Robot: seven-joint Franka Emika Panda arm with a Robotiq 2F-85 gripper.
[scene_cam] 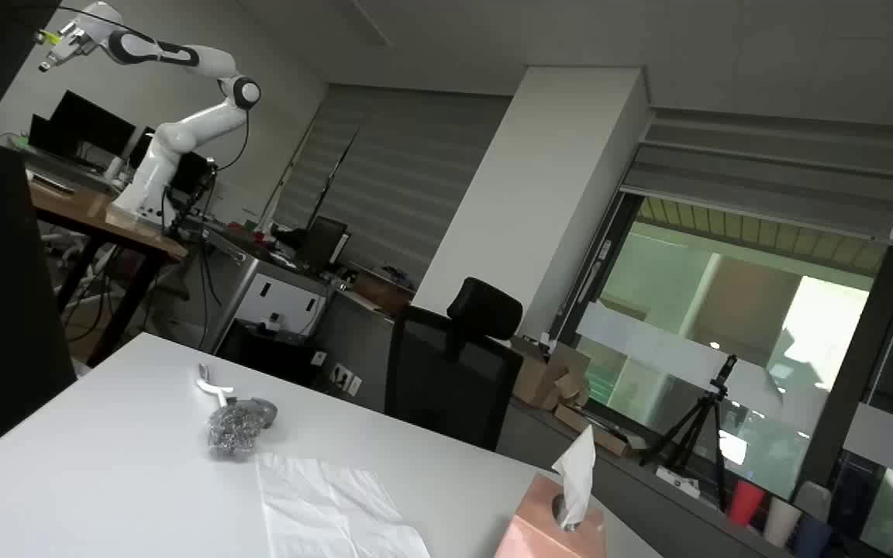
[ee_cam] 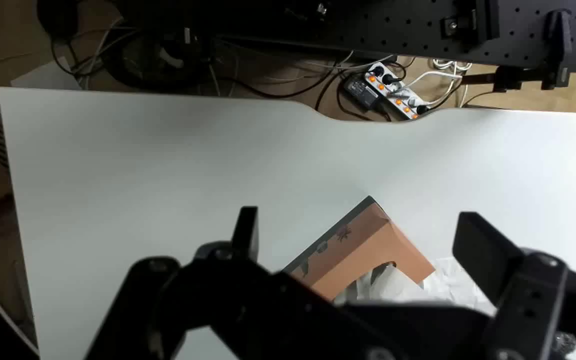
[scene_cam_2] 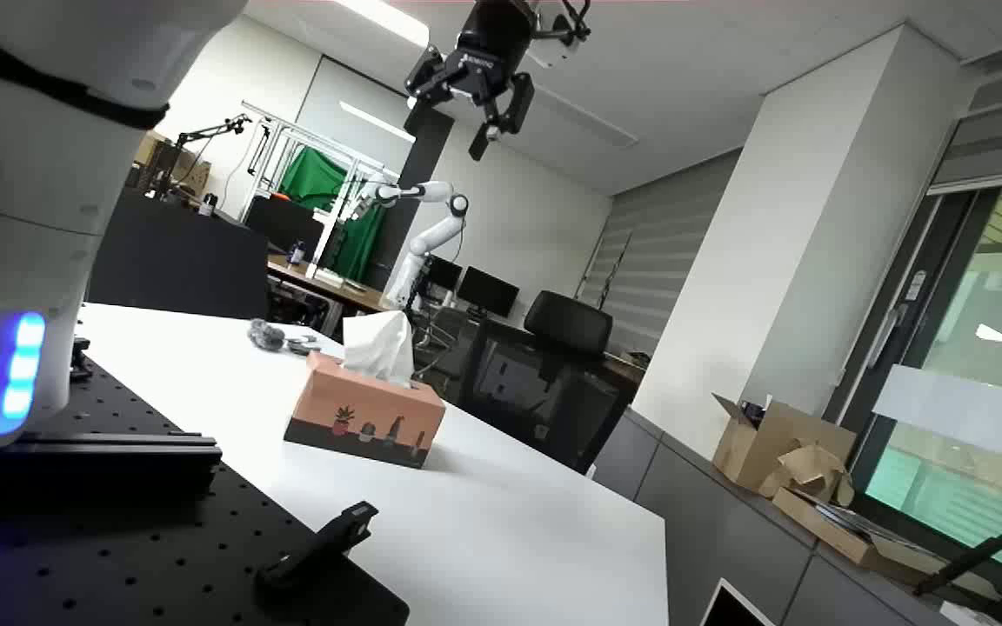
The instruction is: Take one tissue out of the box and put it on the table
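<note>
The orange tissue box [scene_cam: 543, 531] stands on the white table [scene_cam: 105, 457]; the box also shows in an exterior view [scene_cam_2: 362, 409] and the wrist view [ee_cam: 363, 250]. A white tissue [scene_cam: 577, 474] sticks up from its opening, also visible in an exterior view [scene_cam_2: 379, 346] and partly in the wrist view [ee_cam: 398, 287]. Another white tissue [scene_cam: 338, 508] lies flat on the table beside the box. My gripper [scene_cam_2: 451, 129] is open and empty, high above the table and box. In the wrist view its fingers [ee_cam: 360, 225] are wide apart, and its body hides part of the box.
A grey fuzzy object [scene_cam: 237, 426] with a white piece lies on the table beyond the flat tissue. A black perforated plate [scene_cam_2: 162, 556] with a black clamp [scene_cam_2: 318, 548] borders the table. A black chair [scene_cam_2: 536, 400] stands at the table's edge.
</note>
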